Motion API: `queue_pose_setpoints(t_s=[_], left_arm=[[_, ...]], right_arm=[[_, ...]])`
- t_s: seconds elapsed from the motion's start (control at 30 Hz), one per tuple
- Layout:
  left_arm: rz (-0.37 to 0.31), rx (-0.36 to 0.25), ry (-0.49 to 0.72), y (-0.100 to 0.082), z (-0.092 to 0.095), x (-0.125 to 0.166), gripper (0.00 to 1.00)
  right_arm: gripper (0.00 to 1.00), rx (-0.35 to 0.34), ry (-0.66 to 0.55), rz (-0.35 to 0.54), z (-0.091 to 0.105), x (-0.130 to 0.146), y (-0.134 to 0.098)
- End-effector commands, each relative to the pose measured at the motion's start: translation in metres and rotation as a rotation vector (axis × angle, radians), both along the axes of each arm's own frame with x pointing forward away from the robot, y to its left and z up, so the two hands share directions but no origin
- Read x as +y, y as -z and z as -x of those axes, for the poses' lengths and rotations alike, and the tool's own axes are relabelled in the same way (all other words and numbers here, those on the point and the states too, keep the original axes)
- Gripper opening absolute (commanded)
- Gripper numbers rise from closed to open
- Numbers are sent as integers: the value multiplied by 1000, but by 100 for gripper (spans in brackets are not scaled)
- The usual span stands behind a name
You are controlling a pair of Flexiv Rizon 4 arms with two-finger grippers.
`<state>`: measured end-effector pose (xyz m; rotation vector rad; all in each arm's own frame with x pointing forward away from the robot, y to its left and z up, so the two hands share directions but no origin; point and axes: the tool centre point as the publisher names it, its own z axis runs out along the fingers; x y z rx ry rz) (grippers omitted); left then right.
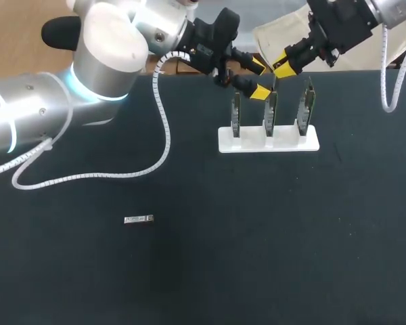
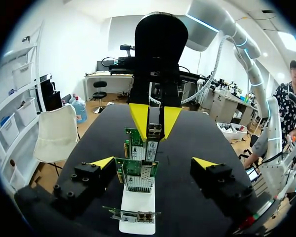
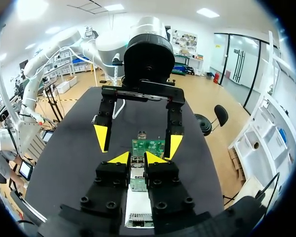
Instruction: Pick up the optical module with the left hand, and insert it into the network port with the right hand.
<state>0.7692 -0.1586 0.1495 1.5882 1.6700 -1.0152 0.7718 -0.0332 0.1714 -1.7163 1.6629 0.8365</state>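
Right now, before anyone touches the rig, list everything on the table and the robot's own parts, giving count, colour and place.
table: one, black.
holder: one, white, on the table.
network cards: three, green, upright in the holder.
loose optical module: one, silver, flat on the table, far from the holder.
gripped optical module: one, silver, between the right gripper's fingers, over the cards.
left gripper: one, yellow-tipped, open, by the cards.
right gripper: one, yellow-tipped, shut on the gripped optical module.

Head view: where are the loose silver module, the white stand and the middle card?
loose silver module [image 1: 139, 219], head view, middle of its body.
white stand [image 1: 311, 142], head view, bare right end of its base.
middle card [image 1: 271, 115], head view, its upright edge.
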Motion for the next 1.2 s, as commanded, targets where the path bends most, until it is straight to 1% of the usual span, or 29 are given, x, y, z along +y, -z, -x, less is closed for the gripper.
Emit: queue_pose_setpoints(t_s=[0.03,0.43,0.87,1.03,1.2], left_arm=[[-4,3,4,0,-2,-1,100],[-4,3,4,0,-2,-1,100],[-4,3,4,0,-2,-1,100],[-4,3,4,0,-2,-1,100],[-4,3,4,0,-2,-1,100]], right_arm=[[0,3,-1,-1,-1,1,1],[0,-11,10,6,-5,4,2],[0,4,19,13,-5,4,7],[0,-6,17,2,-4,3,1],[0,-12,24,-1,-4,2,1]])
